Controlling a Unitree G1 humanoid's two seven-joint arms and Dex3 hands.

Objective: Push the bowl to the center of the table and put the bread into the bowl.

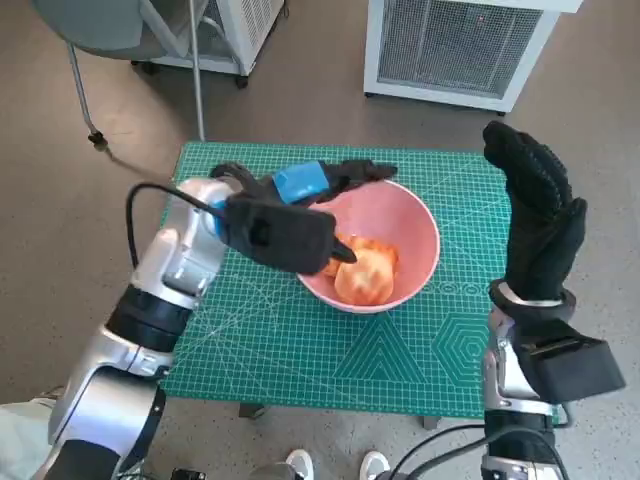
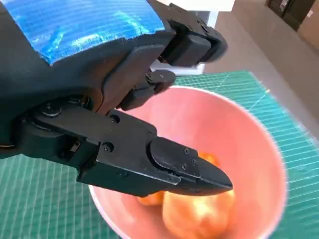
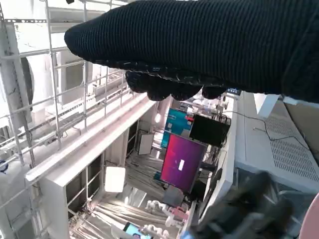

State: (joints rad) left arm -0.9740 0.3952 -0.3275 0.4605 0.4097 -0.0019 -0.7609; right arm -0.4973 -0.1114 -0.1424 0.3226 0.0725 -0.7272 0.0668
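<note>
The pink bowl (image 1: pixel 400 212) stands near the middle of the green mat, and the orange-brown bread (image 1: pixel 366 276) lies inside it. My left hand (image 1: pixel 290 215) hovers over the bowl's left rim with its fingers spread and nothing in them. The left wrist view shows that hand (image 2: pixel 99 99) just above the bowl (image 2: pixel 239 134), its thumb stretched over the bread (image 2: pixel 199 216) without touching it. My right hand (image 1: pixel 535 215) is raised off the table at the right, fingers stretched upward and empty. Its glove (image 3: pixel 199 45) covers the top of the right wrist view.
The green cutting mat (image 1: pixel 300 345) covers the small table. White cabinets (image 1: pixel 455 45) and a chair leg (image 1: pixel 85 95) stand on the floor behind. A person's white shoes (image 1: pixel 335 465) show below the table's near edge.
</note>
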